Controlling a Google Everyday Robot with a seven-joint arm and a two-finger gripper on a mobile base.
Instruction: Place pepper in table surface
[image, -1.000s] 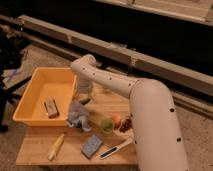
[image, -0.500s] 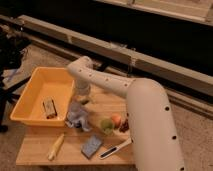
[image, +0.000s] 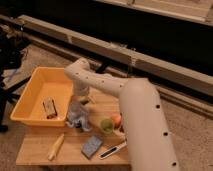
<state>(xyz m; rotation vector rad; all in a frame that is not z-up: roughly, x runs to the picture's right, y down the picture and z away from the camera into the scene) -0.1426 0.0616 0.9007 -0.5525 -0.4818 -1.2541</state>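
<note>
Gripper (image: 82, 100) of the white arm (image: 102, 85) hovers low over the light wooden plank surface (image: 35, 152) beside the yellow plastic bin (image: 37, 85), perhaps to grasp the unseen slim green pepper; its grip cannot be told.

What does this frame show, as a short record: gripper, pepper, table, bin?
gripper: low over the table surface, beside the yellow bin, just above the grey plush toy
pepper: cannot be made out
on table: plush toy, green cup, yellow corn-like item
in bin: one small brown item
</note>
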